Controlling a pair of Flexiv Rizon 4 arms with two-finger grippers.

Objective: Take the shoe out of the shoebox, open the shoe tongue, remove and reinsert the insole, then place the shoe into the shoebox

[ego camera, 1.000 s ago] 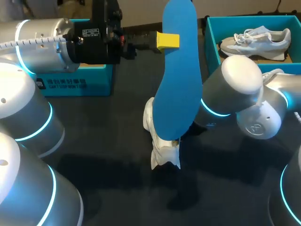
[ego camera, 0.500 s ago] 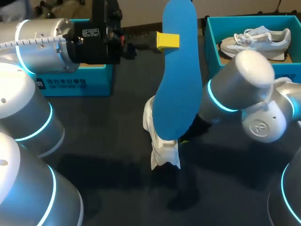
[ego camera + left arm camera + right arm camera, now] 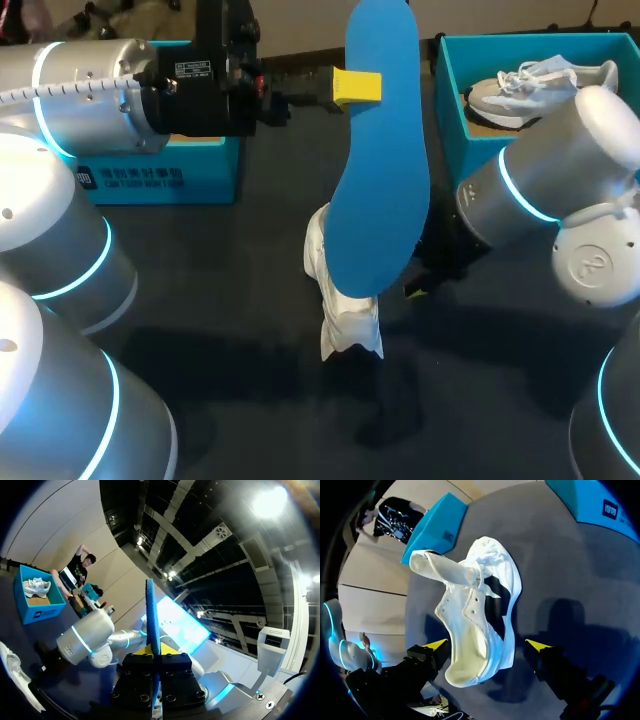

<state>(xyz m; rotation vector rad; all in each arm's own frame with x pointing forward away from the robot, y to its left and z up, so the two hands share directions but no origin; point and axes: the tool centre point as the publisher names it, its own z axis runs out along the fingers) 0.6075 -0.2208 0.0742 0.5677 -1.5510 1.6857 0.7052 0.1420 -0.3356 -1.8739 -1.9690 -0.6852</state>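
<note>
Pinches the blue insole [image 3: 380, 170] flat between the left fingers [image 3: 357, 87], shut on it from both sides, with its long blade standing upright ahead of them. Spreads the right fingers [image 3: 434, 645] wide, gripping nothing, straddling the near end of the white shoe [image 3: 475, 625] on the dark counter [image 3: 200, 300], tongue pulled out ahead of them. Sees a grey-white shoe [image 3: 520, 85] inside the teal shoebox [image 3: 448, 90] beyond the right arm. Cannot tell what lies in the other teal box [image 3: 170, 180].
</note>
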